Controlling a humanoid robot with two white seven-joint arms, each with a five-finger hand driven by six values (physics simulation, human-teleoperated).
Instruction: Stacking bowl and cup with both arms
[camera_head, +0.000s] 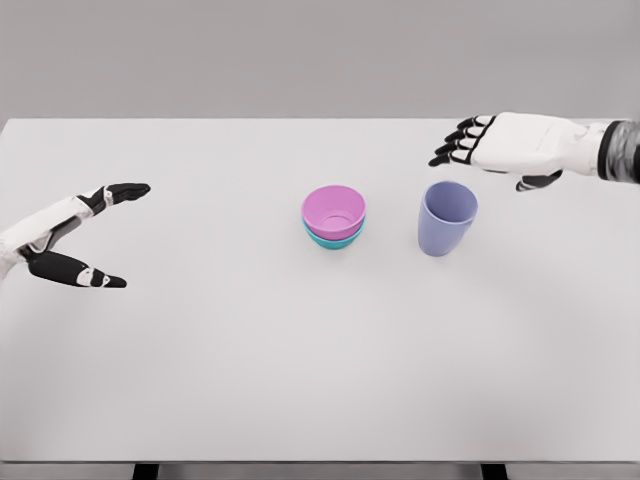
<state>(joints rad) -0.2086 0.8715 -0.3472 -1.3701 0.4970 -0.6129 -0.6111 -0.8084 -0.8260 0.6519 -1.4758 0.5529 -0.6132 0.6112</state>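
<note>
A pink bowl (334, 210) sits nested inside a teal bowl (334, 238) near the middle of the white table (250, 380). To their right stands an upright lavender cup (446, 217). My right hand (487, 155) hovers just above and behind the cup, fingers spread, holding nothing and apart from the cup. My left hand (105, 235) is far to the left of the bowls, thumb and fingers spread wide, empty.
The table's far edge runs across the top of the view and its front edge along the bottom, with dark legs (146, 471) showing below. A grey wall lies behind.
</note>
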